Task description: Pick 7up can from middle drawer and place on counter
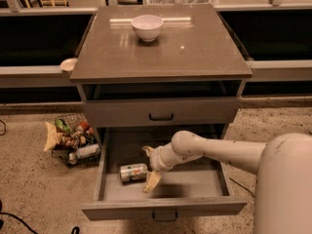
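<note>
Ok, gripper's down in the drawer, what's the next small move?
Probably ease the gripper a little toward the 7up can: it sits open just beside the can, which lies on its side in the middle drawer, not yet between the fingers.

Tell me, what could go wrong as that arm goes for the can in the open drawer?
The 7up can lies on its side in the middle drawer, just left of the open end effector; a nudge could roll it away.
Lifting out, the arm might catch the closed drawer front above.
The bowl stands on the counter; a careless placement could bump it.
</note>
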Motion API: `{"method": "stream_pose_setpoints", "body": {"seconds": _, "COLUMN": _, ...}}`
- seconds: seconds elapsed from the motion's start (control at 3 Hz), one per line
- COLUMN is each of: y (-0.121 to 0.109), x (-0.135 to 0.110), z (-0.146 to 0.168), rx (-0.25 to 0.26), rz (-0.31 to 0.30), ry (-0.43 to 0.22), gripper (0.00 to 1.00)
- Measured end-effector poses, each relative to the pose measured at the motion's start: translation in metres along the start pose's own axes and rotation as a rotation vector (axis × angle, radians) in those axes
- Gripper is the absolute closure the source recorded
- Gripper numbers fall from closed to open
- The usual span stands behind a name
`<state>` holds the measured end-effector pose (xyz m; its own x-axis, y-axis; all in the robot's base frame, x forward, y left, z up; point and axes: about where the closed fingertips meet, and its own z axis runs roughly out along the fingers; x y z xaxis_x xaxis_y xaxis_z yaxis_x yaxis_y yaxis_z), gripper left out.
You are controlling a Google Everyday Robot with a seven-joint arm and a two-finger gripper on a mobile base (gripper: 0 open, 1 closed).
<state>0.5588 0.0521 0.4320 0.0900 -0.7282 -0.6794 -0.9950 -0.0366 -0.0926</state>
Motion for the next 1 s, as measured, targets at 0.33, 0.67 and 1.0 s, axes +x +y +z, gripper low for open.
{"method": "stream_pose_setpoints", "body": {"seconds": 0.33, "y": -0.005, "x": 0.008, "z": 0.029, "rx": -0.002, "rz": -0.007, "ry": 0.016, "gripper": 0.0}}
{"method": "stream_pose_setpoints", "body": {"seconds": 0.67, "y": -0.013, "x": 0.021, "z": 0.057, "rx": 0.0, "rz": 0.003, "ry": 0.022, "gripper": 0.02}}
{"method": "stream_pose_setpoints", "body": {"seconds": 1.0, "y": -0.017, "x": 0.031, "z": 0.07, "rx": -0.001, "rz": 0.01, "ry": 0.026, "gripper": 0.24}}
